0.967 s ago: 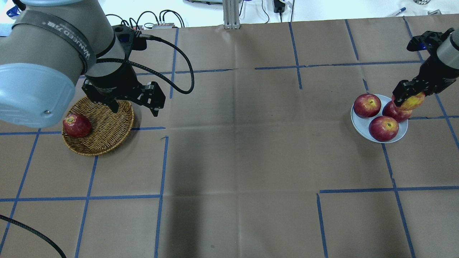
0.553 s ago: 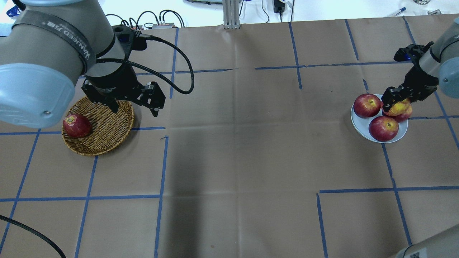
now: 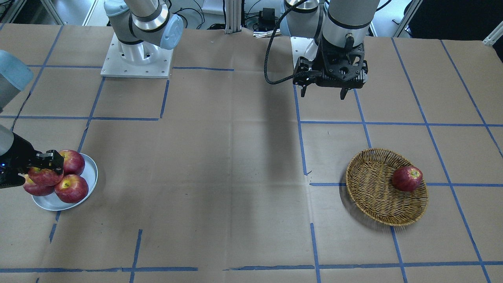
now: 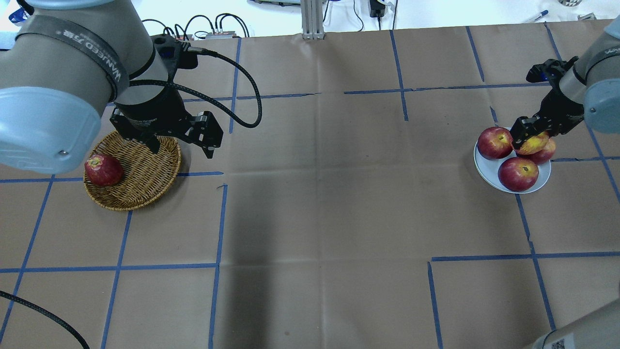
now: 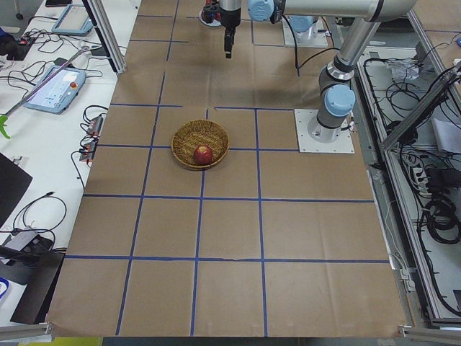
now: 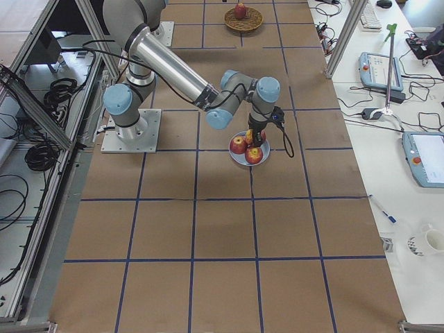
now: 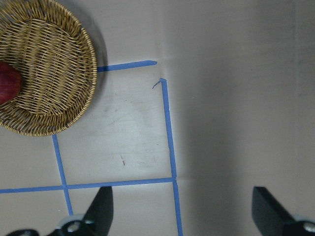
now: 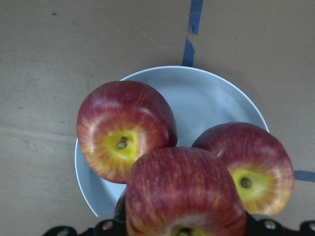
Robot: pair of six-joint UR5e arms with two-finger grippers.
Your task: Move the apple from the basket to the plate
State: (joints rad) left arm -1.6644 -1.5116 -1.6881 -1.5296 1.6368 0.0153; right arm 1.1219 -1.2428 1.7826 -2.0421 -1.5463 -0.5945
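The right pincer (image 4: 529, 134) clamps the apple (image 4: 535, 144) between its two fingers, directly over the plate (image 4: 486, 170) at the right end of the desk (image 4: 315, 203). The apple's yellow stem hollow faces up toward the wrist, and its streaked pinkish-red flank bulges out below the fingers. Three glossy dark-red apples (image 4: 518, 173) crowd the plate. The held apple hangs low over the gap between them, and whether it touches any of them cannot be told. At the other end of the desk the left pincer (image 4: 183, 150) hangs with its jaws spread wide and nothing between them, near the basket (image 4: 145, 184). A single darker apple (image 4: 103, 170) lies against the basket's wall.
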